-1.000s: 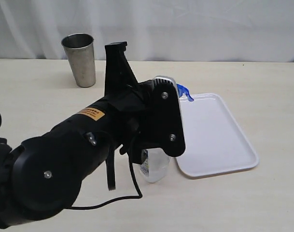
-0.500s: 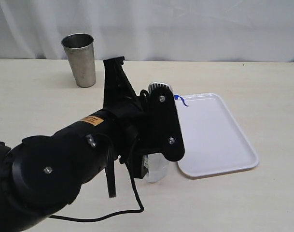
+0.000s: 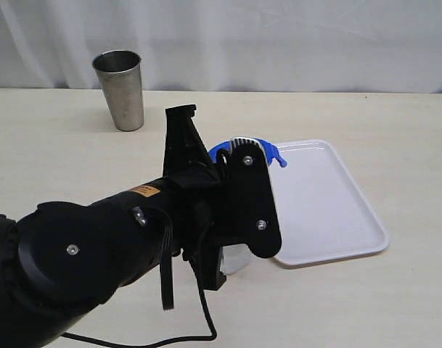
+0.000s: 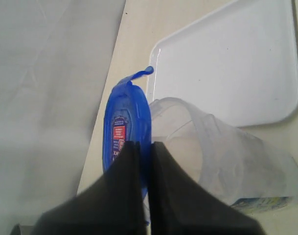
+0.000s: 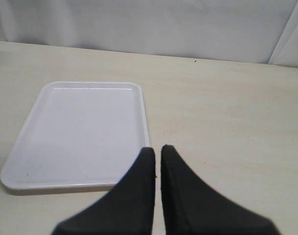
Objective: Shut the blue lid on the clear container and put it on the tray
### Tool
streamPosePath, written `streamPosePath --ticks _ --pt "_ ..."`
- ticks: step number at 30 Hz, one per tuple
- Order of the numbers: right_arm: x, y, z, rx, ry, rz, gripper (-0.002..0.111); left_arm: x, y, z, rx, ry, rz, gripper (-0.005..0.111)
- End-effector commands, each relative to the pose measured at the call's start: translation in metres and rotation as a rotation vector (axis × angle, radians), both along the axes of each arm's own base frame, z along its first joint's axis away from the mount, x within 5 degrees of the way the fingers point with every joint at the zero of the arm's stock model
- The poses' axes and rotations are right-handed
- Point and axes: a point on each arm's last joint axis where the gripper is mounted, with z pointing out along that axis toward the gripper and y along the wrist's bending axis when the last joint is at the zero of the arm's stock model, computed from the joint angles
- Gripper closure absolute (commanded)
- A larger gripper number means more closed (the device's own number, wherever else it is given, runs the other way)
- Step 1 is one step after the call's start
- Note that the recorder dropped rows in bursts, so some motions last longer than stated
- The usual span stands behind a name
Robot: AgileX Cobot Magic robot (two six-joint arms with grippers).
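The left arm (image 3: 97,261) hides most of the clear container (image 3: 237,259), which sits on the tabletop (image 3: 395,304) just beside the tray (image 3: 329,217); the left wrist view shows the left claw (image 4: 143,145) clamped on the blue lid (image 4: 120,117), held edge-on by the container's mouth; the right claw (image 5: 157,149), pressed together, hangs over bare tabletop near the tray's rim; a steel cup (image 3: 120,87) stands well apart.

Robot test bench, lab-like setting: bare pale tabletop (image 3: 395,116), white draped cloth backdrop (image 3: 293,40), black robot arm (image 3: 90,261) reaching over it.
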Motion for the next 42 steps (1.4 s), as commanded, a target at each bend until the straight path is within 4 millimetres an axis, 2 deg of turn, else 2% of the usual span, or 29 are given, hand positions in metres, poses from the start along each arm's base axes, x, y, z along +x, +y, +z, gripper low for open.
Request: streamPosePath --ticks 1,27,35,42 --pt "0.000 0.000 0.000 -0.006 -0.005 -0.003 0.104 -0.003 0.000 0.000 0.006 0.017 -0.027 0.107" --pt "0.000 0.000 0.000 -0.006 -0.005 -0.003 0.104 -0.003 0.003 -0.003 -0.029 0.088 0.045 0.107" --pt "0.000 0.000 0.000 -0.006 -0.005 -0.003 0.104 -0.002 0.011 0.008 -0.064 0.066 0.100 0.107" --pt "0.000 0.000 0.000 -0.006 -0.005 -0.003 0.104 -0.006 0.008 0.010 -0.085 0.102 0.045 0.107"
